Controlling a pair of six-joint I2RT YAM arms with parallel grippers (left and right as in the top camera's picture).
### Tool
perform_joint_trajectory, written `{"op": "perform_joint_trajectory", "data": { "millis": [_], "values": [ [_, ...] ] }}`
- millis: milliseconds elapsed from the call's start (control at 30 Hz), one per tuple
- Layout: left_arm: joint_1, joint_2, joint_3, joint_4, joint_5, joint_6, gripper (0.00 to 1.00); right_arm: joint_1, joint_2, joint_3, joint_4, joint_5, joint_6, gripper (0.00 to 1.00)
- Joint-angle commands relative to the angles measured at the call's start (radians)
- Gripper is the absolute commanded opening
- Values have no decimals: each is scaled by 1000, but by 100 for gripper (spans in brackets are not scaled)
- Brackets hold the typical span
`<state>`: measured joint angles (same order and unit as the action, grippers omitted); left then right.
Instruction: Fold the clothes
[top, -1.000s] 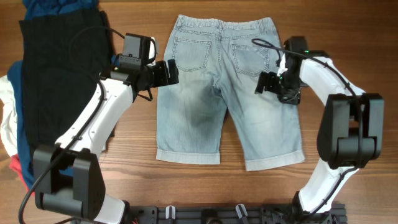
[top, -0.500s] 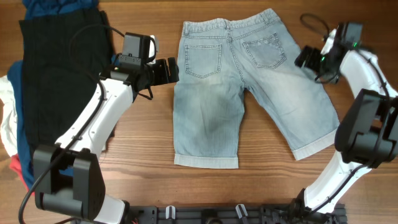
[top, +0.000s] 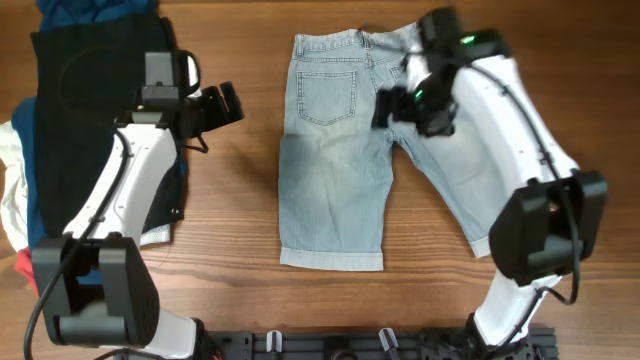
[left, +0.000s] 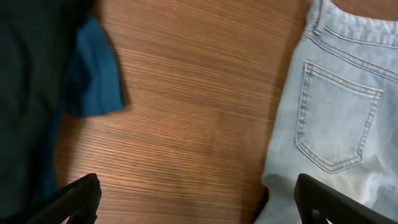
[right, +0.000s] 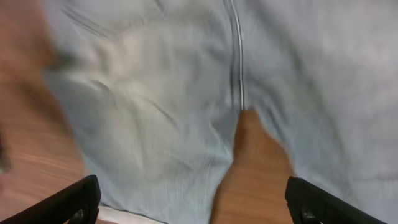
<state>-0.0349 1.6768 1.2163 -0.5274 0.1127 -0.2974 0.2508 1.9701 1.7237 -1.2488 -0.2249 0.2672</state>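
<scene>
The clothes, light blue denim shorts (top: 335, 170), lie flat on the wooden table with the back pockets up and the waistband at the far side. One leg runs straight toward me; the other splays to the right under my right arm. My right gripper (top: 384, 108) hovers open above the seat, and its wrist view shows blurred denim (right: 155, 112) and the crotch notch between its open gripper (right: 199, 208). My left gripper (top: 228, 103) is open over bare wood left of the shorts. In the left wrist view, a back pocket (left: 336, 118) sits at the right, beyond the open left gripper (left: 199, 205).
A pile of other clothes covers the left side: a large black garment (top: 90, 110), navy cloth (top: 40, 190), white (top: 10, 200) and red (top: 25, 268) pieces. A blue corner (left: 93, 74) shows in the left wrist view. A black rail (top: 380, 345) lines the front edge.
My right gripper swung from the right of the shorts to above their seat. My left arm drew back to the left. The shorts had shifted right earlier and now lie still.
</scene>
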Motion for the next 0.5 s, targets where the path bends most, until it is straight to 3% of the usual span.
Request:
{"op": "perform_joint_trajectory", "data": {
  "millis": [0,233,300,333,400,467],
  "values": [
    [24,8,-8,-3,1,6,100,105,-18,-182,42,106,148,91],
    [43,8,-8,-3,-3,6,100,310,-31,-442,200,151,296,86],
    [43,8,-8,-3,-2,6,100,330,-31,-487,217,151,332,80],
    [43,8,-8,-3,-3,5,100,333,-31,-502,221,151,339,70],
    [43,8,-8,-3,-3,5,100,335,-31,-549,243,150,355,36],
    [43,8,-8,-3,-2,6,100,335,-31,-602,268,151,372,23]
  ]
}}
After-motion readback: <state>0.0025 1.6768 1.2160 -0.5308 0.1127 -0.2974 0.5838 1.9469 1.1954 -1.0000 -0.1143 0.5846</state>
